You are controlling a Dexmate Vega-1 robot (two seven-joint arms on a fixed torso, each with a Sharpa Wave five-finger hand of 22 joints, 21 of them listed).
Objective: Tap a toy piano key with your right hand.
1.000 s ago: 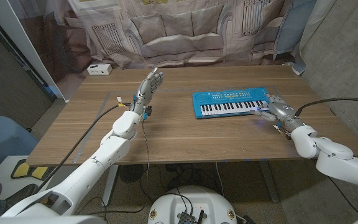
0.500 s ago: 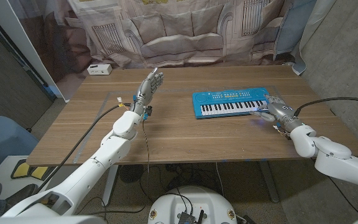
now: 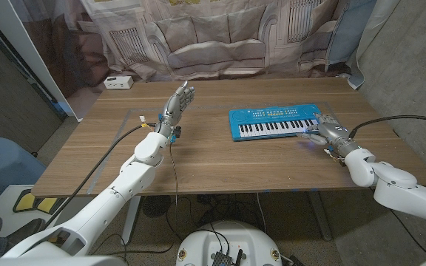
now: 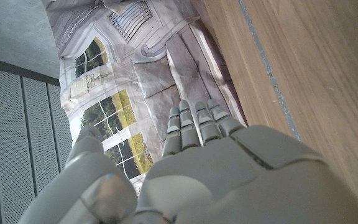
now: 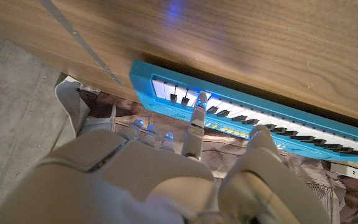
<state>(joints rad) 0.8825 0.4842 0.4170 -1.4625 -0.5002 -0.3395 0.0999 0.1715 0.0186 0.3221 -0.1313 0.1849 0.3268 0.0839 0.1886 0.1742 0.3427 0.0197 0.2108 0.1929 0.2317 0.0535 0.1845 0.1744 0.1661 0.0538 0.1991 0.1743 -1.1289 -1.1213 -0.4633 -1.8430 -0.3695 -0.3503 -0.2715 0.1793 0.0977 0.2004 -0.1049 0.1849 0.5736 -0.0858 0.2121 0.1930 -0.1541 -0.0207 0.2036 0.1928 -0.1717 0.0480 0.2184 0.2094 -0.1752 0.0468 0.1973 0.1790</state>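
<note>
From the head view, the bright blue plastic toy piano with black and white keys lies on the wooden table, toward its right edge and a little nearer the far edge than the near one. The grey right hand sits at the piano's right end, one finger stretched toward the keys and the others drawn back, holding nothing. Against the pictures from a second and half a second ago, this hand has barely shifted, which suggests the tap is under way or just landing rather than finished. The grey left hand stands raised over the table's left half, fingers spread and empty, unmoved.

In the left wrist view, the left hand shows its palm, fingers straight and side by side, nothing in them.

In the right wrist view, the right hand reaches one fingertip onto a white key at the piano's end; whether the key is pressed down I cannot tell.
</note>
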